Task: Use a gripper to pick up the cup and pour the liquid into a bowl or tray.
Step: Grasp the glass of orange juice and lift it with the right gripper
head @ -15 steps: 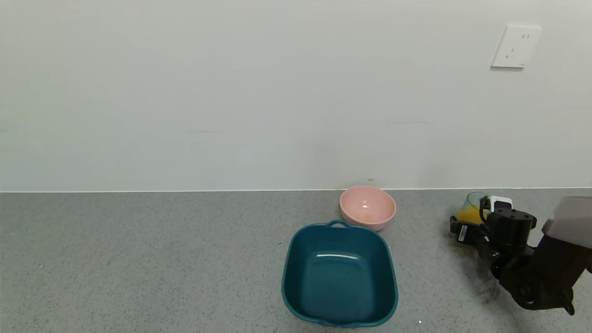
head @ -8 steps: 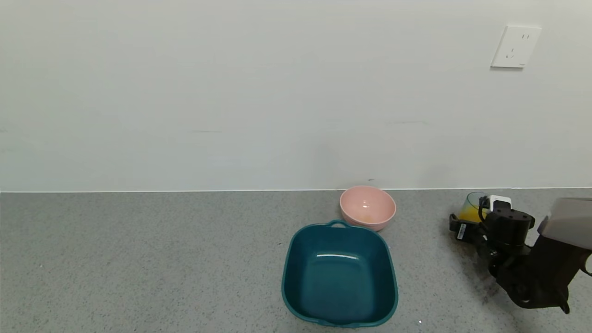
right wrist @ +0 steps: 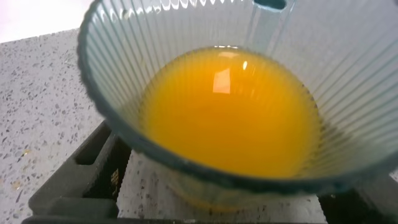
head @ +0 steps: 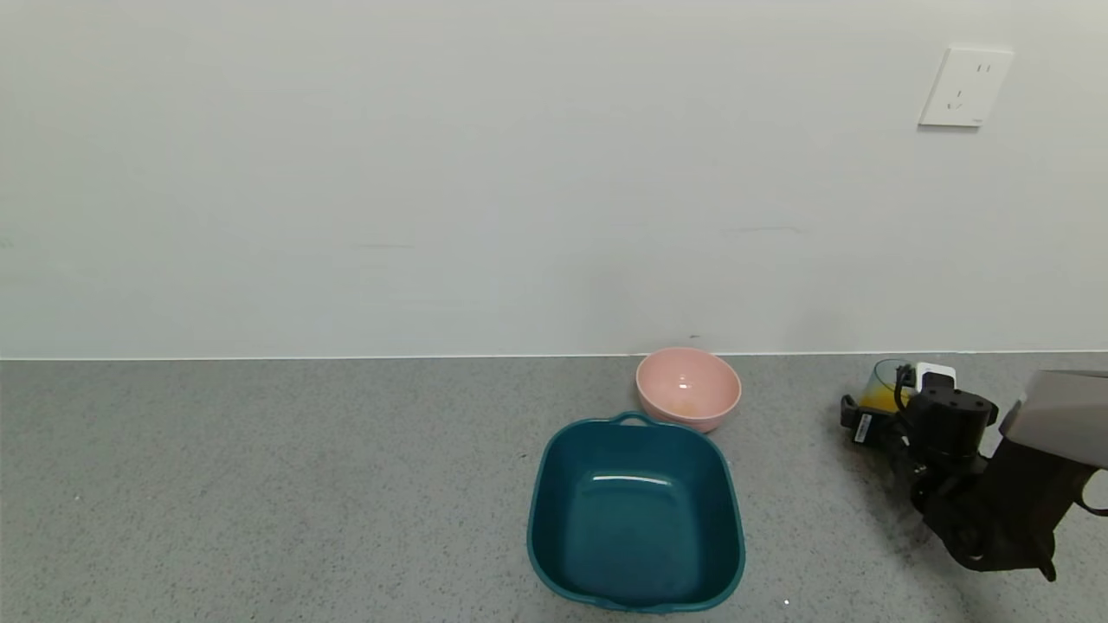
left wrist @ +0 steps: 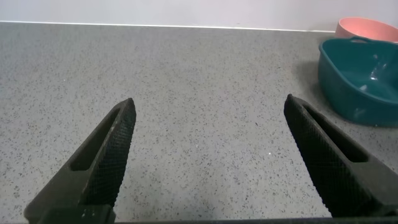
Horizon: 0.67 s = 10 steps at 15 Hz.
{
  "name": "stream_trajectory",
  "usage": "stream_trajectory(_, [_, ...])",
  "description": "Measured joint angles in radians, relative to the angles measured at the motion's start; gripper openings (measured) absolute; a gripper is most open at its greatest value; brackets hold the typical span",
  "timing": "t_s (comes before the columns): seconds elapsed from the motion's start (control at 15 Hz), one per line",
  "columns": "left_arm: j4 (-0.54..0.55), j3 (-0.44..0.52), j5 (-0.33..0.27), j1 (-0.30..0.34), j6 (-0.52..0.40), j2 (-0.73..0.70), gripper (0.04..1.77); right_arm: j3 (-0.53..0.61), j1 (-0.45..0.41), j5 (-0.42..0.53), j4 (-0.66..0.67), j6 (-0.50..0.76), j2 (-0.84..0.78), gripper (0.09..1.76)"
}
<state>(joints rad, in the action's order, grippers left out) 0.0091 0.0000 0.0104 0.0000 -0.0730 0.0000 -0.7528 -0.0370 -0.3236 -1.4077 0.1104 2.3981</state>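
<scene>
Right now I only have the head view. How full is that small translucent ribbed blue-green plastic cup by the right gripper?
Observer: The right wrist view looks straight into the cup, close against the right gripper. The opaque yellow-orange liquid sits well below the rim, roughly half full at most.
Operator: And the left gripper? I can't see it at all.
Observer: The left gripper hangs open above the bare speckled grey counter, holding nothing.
Operator: Anything near it?
Observer: Only the dark teal squarish plastic basin, farther off, with the round pink bowl beyond it.
</scene>
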Motion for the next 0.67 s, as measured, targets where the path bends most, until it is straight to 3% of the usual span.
stream_trajectory(0.67, [0.000,0.000,0.000,0.000,0.000,0.000,1.72,-0.050,-0.013,0.002,0.003,-0.026,0.023,1.71])
